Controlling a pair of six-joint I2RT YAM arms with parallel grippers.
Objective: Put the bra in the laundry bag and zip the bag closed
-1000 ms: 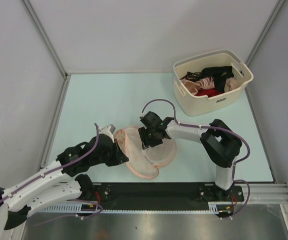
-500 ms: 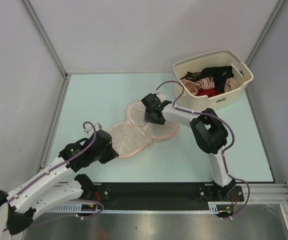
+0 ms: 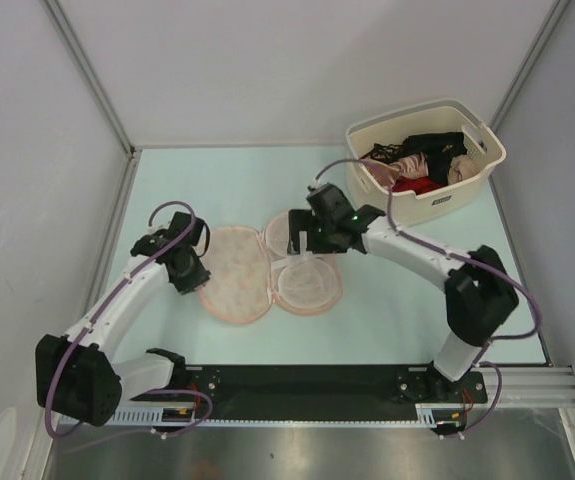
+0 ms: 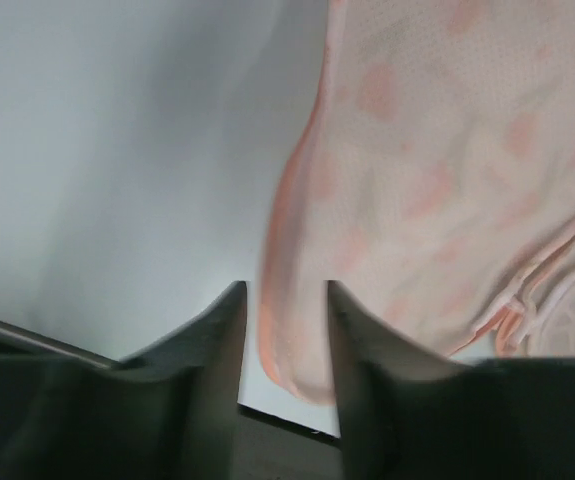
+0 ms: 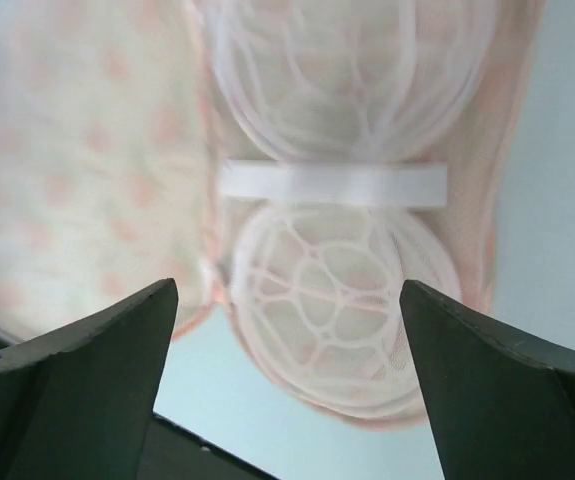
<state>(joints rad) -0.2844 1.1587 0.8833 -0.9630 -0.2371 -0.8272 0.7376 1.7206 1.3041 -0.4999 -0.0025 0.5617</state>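
Note:
The laundry bag (image 3: 235,287) lies opened flat on the pale green table, its printed peach half to the left and its pale inner half with white mesh domes (image 5: 337,300) to the right. My left gripper (image 3: 193,274) sits at the bag's left edge. Its jaws (image 4: 285,290) are slightly open, and the orange rim (image 4: 287,330) lies loose below them. My right gripper (image 3: 300,236) hovers wide open over the domed half (image 5: 287,290), holding nothing. The bra is among the garments in the basket. Black fabric (image 3: 435,147) shows there, but I cannot tell which piece it is.
A cream plastic basket (image 3: 422,208) with handles stands at the back right, holding black, red, pink and beige garments. A white band (image 5: 332,185) crosses between the two mesh domes. Grey walls enclose the table on three sides.
The bag was already spread open, and straightened and slid slightly to the left. My left arm swung out to the left and both grippers opened, letting the bag go.

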